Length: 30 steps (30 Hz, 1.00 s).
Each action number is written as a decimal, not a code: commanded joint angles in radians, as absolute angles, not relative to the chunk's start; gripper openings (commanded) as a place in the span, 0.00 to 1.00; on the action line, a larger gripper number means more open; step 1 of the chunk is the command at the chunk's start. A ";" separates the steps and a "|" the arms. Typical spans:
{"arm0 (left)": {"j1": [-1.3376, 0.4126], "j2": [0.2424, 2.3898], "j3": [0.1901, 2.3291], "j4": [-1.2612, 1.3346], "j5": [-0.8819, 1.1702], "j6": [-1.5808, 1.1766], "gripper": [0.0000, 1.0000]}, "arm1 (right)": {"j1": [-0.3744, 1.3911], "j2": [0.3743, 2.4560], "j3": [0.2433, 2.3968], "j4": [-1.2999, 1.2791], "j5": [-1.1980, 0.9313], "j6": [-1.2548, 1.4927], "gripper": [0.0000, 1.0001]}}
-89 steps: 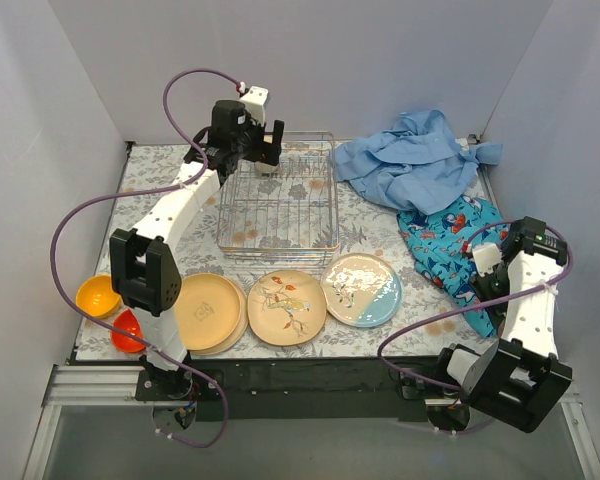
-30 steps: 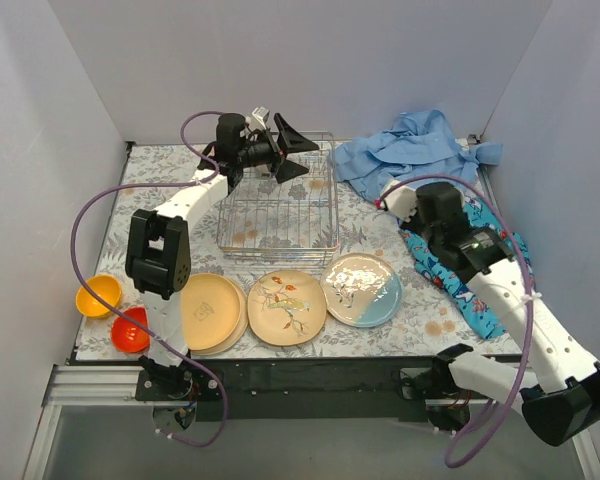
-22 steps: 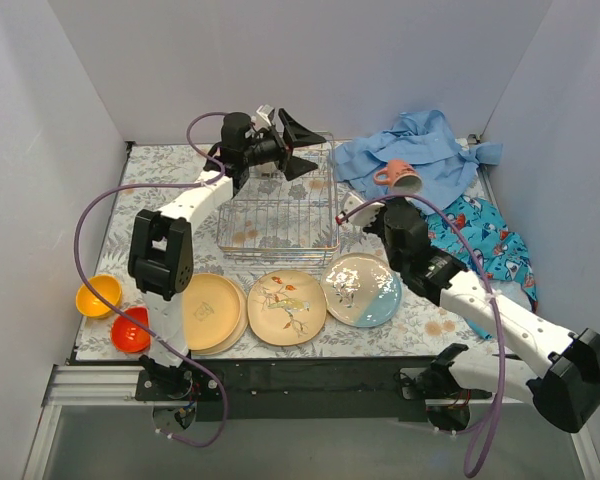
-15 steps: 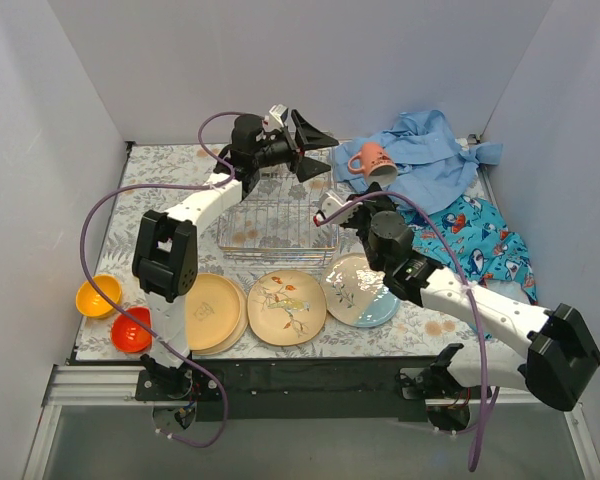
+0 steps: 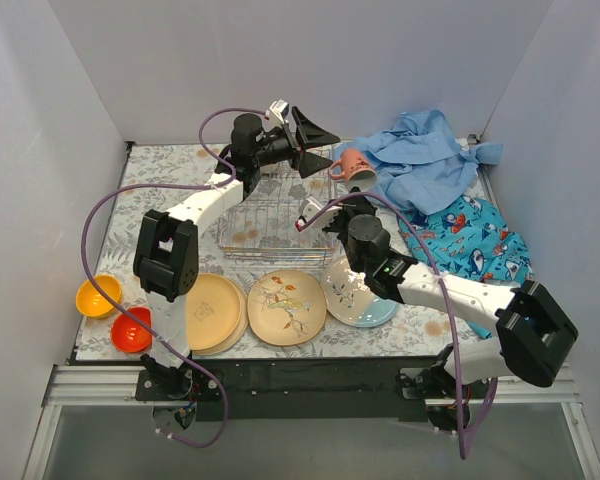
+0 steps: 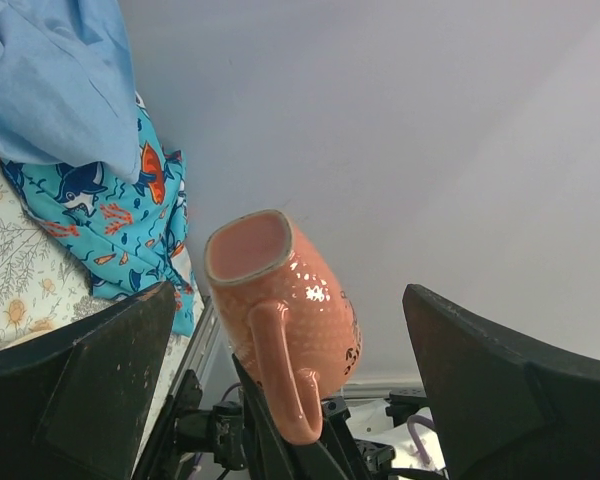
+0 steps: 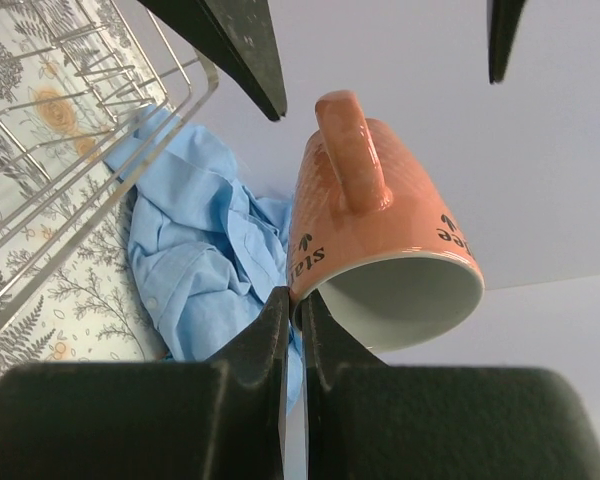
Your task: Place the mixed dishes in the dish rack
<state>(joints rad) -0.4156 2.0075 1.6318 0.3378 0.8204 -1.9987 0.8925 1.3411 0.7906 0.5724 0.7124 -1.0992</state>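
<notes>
My right gripper (image 7: pixel 300 300) is shut on the rim of a salmon-pink cup (image 7: pixel 380 240), holding it tilted in the air beyond the far right corner of the wire dish rack (image 5: pixel 280 205). The cup (image 5: pixel 355 167) hangs just past my left gripper (image 5: pixel 325 148), which is open wide and empty. In the left wrist view the cup (image 6: pixel 280 310) shows between the spread fingers (image 6: pixel 80 390), touching neither. Two stacked yellow-tan plates (image 5: pixel 212 312), a floral plate (image 5: pixel 286 306) and a cream-and-blue plate (image 5: pixel 360 290) lie in front of the rack. An orange bowl (image 5: pixel 98 296) and a red bowl (image 5: pixel 131 330) sit at the near left.
A light blue shirt (image 5: pixel 420 160) lies crumpled at the back right, with a fish-patterned blue cloth (image 5: pixel 470 245) in front of it. The right arm's forearm reaches over the cream-and-blue plate. White walls close in the table on three sides.
My right arm swung from the far right across the cloths, picked up the cup and carried it left toward the rack's far corner. My left gripper rose off the rack, stayed open and turned right.
</notes>
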 commanded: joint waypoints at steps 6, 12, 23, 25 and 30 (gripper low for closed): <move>-0.425 1.997 1.657 0.340 0.831 -2.151 0.96 | 0.916 1.393 0.880 0.755 0.726 -1.098 0.01; -0.429 2.003 1.661 0.331 0.839 -2.151 0.90 | 0.930 1.419 0.882 0.790 0.715 -1.106 0.01; -0.436 2.000 1.661 0.370 0.854 -2.140 0.76 | 0.950 1.473 0.890 0.810 0.710 -1.106 0.01; -0.437 1.999 1.660 0.383 0.856 -2.140 0.71 | 0.950 1.476 0.888 0.802 0.713 -1.103 0.01; -0.440 1.997 1.664 0.429 0.864 -2.129 0.61 | 0.950 1.476 0.891 0.746 0.698 -1.091 0.01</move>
<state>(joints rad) -0.4221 2.0090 1.6318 0.3485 0.8261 -1.9965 0.9428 1.4750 0.8417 0.7136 0.7155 -1.1042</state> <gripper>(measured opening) 0.642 0.098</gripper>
